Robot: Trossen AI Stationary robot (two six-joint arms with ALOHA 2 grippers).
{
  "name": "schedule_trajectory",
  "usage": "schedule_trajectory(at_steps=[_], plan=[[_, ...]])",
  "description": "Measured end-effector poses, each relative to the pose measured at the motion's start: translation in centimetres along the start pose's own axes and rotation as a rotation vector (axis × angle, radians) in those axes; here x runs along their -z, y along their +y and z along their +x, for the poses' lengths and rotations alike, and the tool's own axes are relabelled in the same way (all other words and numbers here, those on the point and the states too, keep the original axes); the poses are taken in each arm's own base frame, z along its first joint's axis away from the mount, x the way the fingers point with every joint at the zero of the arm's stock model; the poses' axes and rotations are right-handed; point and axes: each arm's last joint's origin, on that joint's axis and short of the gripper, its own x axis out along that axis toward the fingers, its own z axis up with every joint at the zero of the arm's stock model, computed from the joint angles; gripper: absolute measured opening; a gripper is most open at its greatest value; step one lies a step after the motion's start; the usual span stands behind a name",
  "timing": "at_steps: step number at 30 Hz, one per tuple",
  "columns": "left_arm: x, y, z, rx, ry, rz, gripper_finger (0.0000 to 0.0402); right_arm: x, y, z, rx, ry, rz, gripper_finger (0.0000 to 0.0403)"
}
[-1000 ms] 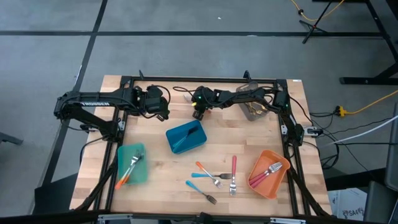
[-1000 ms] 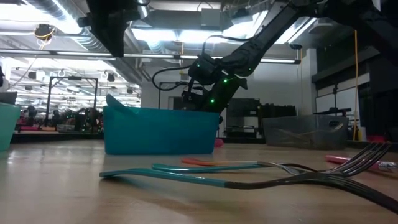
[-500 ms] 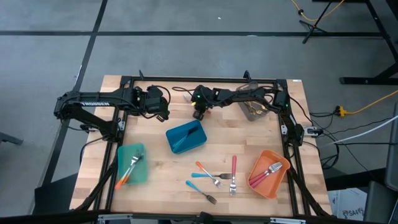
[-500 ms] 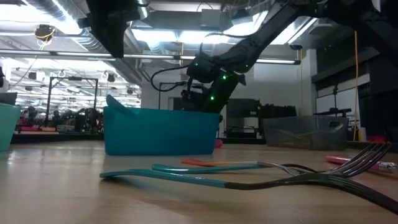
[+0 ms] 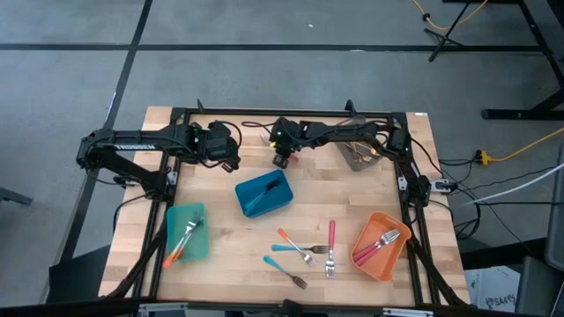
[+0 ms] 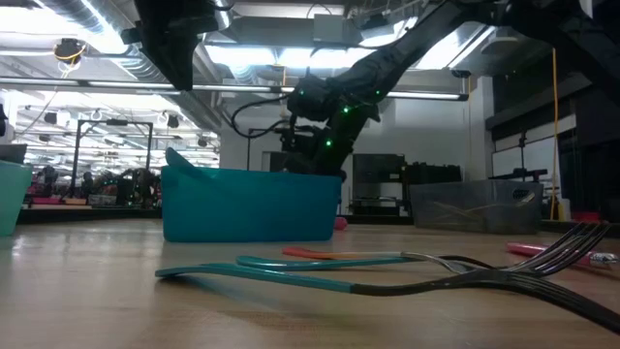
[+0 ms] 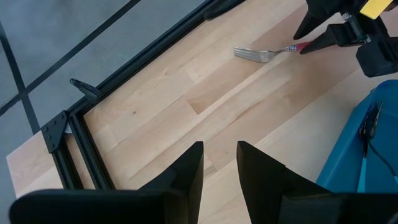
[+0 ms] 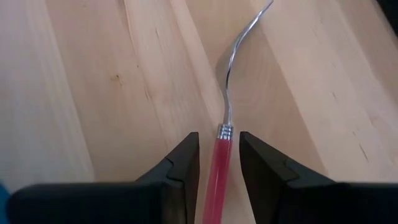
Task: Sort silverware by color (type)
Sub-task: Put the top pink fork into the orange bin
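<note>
Wooden tabletop (image 5: pixel 220 273), sorting partly done. Right claw (image 8: pixel 217 155) clamped on red-handled fork (image 8: pixel 219 168), beyond blue bin (image 5: pixel 263 195). Left claw (image 7: pixel 219 163) idle nearby, slightly apart, empty. Five loose utensils (image 5: pixel 304 251) left, between blue and orange bin (image 5: pixel 381 246).

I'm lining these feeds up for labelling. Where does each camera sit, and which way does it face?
High view: overhead, straight down on the table; both arms show.
Low view: table height, level across the blue bin into the room; the right arm shows.
Left wrist view: past the left gripper toward the red-handled fork.
Right wrist view: down onto that fork, the right gripper straddling its handle.
Shared: both wrist views show the fork.
</note>
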Motion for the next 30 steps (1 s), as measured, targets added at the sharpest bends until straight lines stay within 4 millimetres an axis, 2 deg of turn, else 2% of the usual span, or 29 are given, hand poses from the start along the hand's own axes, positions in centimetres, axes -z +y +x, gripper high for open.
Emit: schedule_trajectory(at_steps=[9,17,30], plan=[[0.0,0.0,0.0,0.0,0.0,0.0,0.0091,0.5,-1.3,0.0,-0.077,0.038,0.038,0.0103],[0.0,0.0,0.0,0.001,-0.001,-0.001,0.0091,1.2,-1.0,1.0,-0.057,0.08,0.021,0.0103],[-0.1,-0.1,0.0,0.01,-0.011,-0.011,0.0091,1.6,-0.9,0.9,-0.034,0.131,-0.026,0.0103]])
